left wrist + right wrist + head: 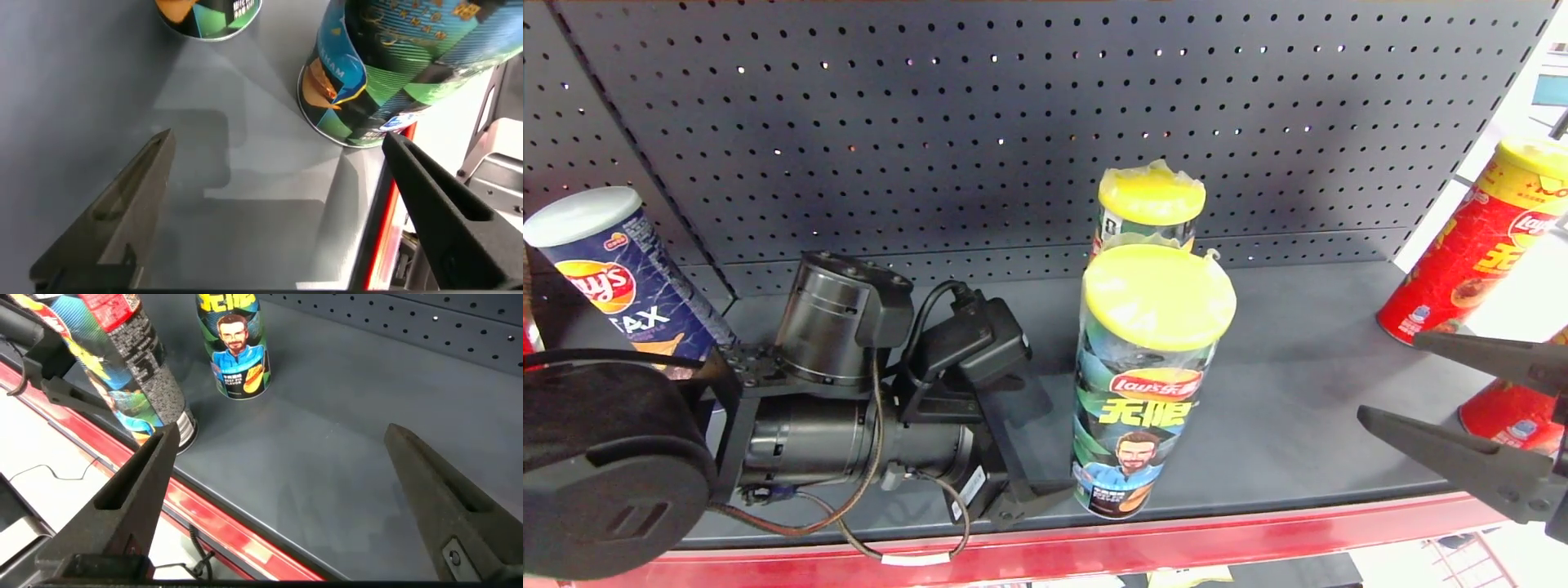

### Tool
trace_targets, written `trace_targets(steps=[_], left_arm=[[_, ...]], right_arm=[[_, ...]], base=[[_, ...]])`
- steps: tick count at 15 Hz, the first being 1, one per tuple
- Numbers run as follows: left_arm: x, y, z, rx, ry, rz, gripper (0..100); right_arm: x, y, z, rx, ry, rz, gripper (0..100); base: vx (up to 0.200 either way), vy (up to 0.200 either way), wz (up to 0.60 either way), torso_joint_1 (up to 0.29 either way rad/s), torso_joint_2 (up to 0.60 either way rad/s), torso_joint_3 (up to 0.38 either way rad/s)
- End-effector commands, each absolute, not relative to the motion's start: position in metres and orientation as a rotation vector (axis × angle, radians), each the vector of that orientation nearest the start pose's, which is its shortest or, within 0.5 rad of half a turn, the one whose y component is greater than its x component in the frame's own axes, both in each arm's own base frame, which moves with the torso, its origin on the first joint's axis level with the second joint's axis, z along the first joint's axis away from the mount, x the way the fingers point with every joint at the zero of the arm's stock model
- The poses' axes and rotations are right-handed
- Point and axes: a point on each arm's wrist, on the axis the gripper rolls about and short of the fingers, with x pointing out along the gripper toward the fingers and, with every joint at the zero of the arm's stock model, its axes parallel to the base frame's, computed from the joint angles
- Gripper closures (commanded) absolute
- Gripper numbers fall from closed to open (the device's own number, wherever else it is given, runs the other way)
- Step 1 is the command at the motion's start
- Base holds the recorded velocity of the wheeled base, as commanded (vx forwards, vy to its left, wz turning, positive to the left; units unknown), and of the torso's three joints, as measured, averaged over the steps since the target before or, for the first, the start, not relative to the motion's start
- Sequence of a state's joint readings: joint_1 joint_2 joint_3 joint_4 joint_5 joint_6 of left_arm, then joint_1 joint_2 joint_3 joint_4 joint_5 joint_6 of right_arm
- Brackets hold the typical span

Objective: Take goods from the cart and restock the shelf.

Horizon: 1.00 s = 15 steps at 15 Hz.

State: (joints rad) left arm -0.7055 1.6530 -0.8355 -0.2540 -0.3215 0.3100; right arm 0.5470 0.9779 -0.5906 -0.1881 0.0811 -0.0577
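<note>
Standing far left, blue can [613,278] on the shelf [1298,408], left tool [279,139] spread wide and empty just beside the front green can [1147,376], second green can [1150,204] behind it, right tool [1388,374] gaping, empty, near two red cans [1470,245]

Bright overhead light; soft shadows; bowed edges

I'm seeing a glossy green printed chip canister [1137,408] with a smooth yellow plastic lid [1158,296], on a matt grey metal shelf [1298,400]; its red front edge [1176,543] shines, perforated metal backboard [1013,122] dull.
</note>
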Motion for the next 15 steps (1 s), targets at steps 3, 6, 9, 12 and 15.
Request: trace_targets(steps=[3, 6, 9, 12, 15], left_arm=[[0.2161, -0.1941, 0.1682, 0.387, 0.420, -1.085, 0], [0.2176, -0.1953, 0.1701, 0.386, 0.412, -1.085, 0], [0.2178, -0.1997, 0.1706, 0.388, 0.407, -1.095, 0], [0.2181, -0.2005, 0.1701, 0.388, 0.409, -1.097, 0], [0.2186, -0.2010, 0.1695, 0.389, 0.410, -1.097, 0]], right_arm=[[0.1046, 0.0659, 0.2322, -0.103, 0.180, 0.633, 0], [0.1046, 0.0659, 0.2322, -0.103, 0.180, 0.633, 0], [0.1043, 0.0657, 0.2324, -0.103, 0.179, 0.633, 0], [0.1044, 0.0655, 0.2324, -0.103, 0.179, 0.629, 0], [0.1043, 0.0657, 0.2324, -0.103, 0.179, 0.629, 0]], base=[[0.000, 0.000, 0.00, 0.000, 0.00, 0.000], [0.000, 0.000, 0.00, 0.000, 0.00, 0.000], [0.000, 0.000, 0.00, 0.000, 0.00, 0.000], [0.000, 0.000, 0.00, 0.000, 0.00, 0.000], [0.000, 0.000, 0.00, 0.000, 0.00, 0.000]])
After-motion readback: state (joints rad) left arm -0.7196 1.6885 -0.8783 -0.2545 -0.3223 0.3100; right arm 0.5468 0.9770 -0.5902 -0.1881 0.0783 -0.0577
